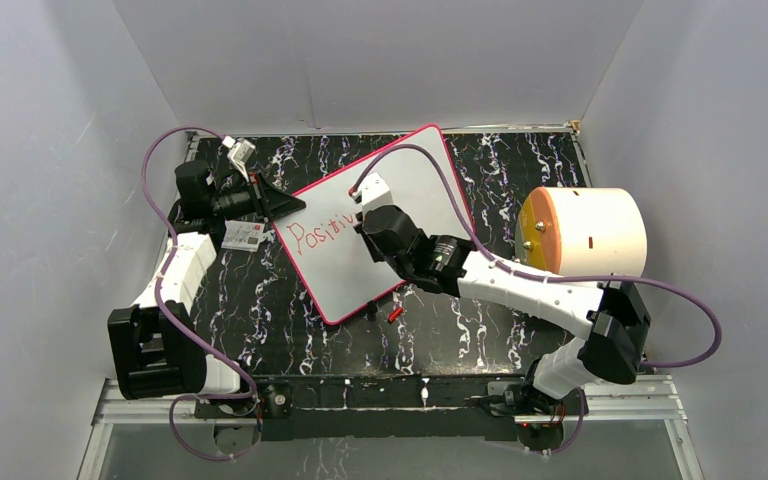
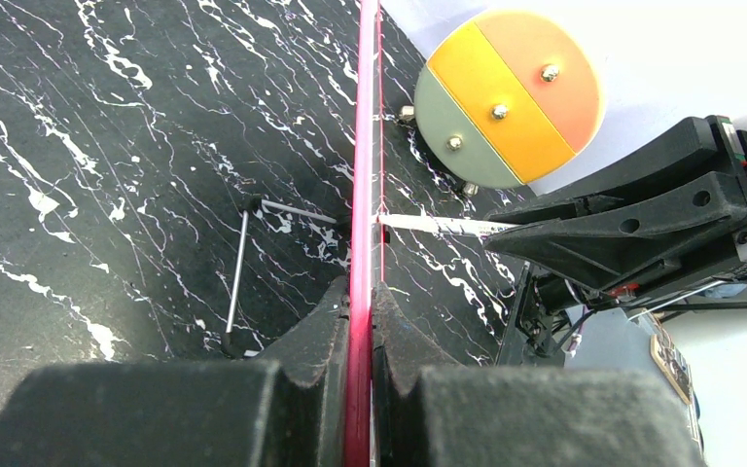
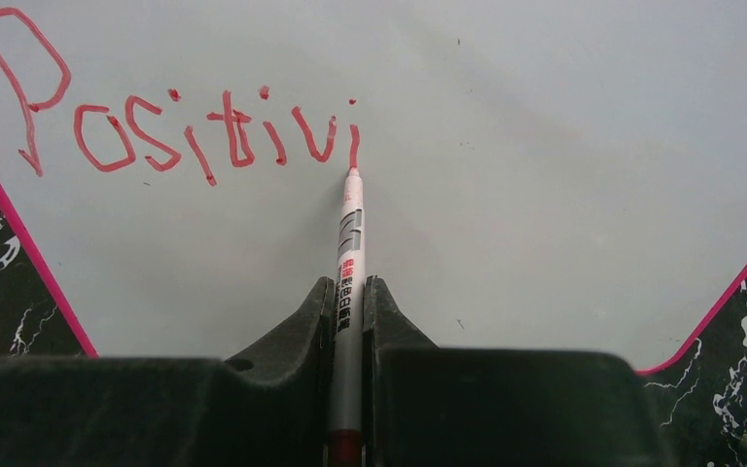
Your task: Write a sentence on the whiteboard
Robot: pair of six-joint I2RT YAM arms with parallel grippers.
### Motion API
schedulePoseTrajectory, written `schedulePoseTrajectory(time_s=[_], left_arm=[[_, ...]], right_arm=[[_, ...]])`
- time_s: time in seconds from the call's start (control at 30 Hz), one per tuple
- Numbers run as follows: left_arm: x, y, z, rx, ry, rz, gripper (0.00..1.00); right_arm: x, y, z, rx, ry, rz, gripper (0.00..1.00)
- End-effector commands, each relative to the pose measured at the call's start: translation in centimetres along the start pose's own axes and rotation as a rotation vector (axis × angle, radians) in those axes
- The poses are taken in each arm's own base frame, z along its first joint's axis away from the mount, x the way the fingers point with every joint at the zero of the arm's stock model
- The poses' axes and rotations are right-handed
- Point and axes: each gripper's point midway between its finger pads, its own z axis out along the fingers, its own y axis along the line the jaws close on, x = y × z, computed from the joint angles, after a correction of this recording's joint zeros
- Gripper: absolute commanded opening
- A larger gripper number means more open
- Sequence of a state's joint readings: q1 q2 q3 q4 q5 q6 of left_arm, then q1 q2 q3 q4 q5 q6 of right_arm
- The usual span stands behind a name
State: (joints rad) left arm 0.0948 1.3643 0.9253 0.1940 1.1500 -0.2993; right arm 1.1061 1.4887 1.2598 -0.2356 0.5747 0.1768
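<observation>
Whiteboard (image 1: 425, 180) on the worktop (image 1: 290, 330): left gripper (image 2: 360, 292) clamped on its edge, right gripper (image 3: 348, 292) pinching a marker (image 3: 350, 233) at the sentence (image 3: 204, 136); drum (image 1: 585, 232) to its right, card (image 1: 243, 236) left.

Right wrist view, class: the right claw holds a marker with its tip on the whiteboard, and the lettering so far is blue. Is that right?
Not quite: the lettering is red, not blue, as the right wrist view shows. The right claw does hold the marker with its tip on the whiteboard.
</observation>
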Motion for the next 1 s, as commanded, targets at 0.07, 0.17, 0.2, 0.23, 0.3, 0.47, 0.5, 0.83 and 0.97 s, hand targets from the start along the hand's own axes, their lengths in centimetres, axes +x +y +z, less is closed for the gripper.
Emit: schedulePoseTrajectory(time_s=[0.07, 0.17, 0.2, 0.23, 0.3, 0.47, 0.5, 0.83, 0.97], left_arm=[[1.6, 3.2, 0.1, -0.122, 0.020, -0.007, 0.00], [1.6, 3.3, 0.1, -0.122, 0.020, -0.008, 0.00], [1.6, 3.3, 0.1, -0.123, 0.020, -0.008, 0.00], [1.6, 3.2, 0.1, -0.122, 0.020, -0.007, 0.00], [1.6, 3.2, 0.1, -0.124, 0.019, -0.006, 0.00], [1.6, 3.2, 0.1, -0.123, 0.020, -0.006, 0.00], [1.5, 3.2, 0.1, -0.123, 0.019, -0.005, 0.00], [1.6, 3.3, 0.1, -0.120, 0.022, -0.009, 0.00], [1.6, 3.2, 0.1, -0.120, 0.021, -0.008, 0.00]], right_arm=[[-3.4, -1.3, -1.8, 0.007, -0.147, 0.081, 0.00], [-4.1, -1.8, -2.0, 0.027, -0.184, 0.086, 0.00], [-4.1, -1.9, -1.9, 0.036, -0.185, 0.080, 0.00], [-4.1, -2.0, -1.8, 0.043, -0.184, 0.076, 0.00], [-4.3, -2.0, -1.6, 0.050, -0.190, 0.076, 0.00], [-4.6, -1.9, -1.2, 0.051, -0.204, 0.078, 0.00], [-4.6, -1.8, -1.1, 0.051, -0.200, 0.076, 0.00], [-4.3, -1.1, -0.5, 0.028, -0.188, 0.067, 0.00], [-4.1, -1.0, -0.2, 0.023, -0.182, 0.066, 0.00]])
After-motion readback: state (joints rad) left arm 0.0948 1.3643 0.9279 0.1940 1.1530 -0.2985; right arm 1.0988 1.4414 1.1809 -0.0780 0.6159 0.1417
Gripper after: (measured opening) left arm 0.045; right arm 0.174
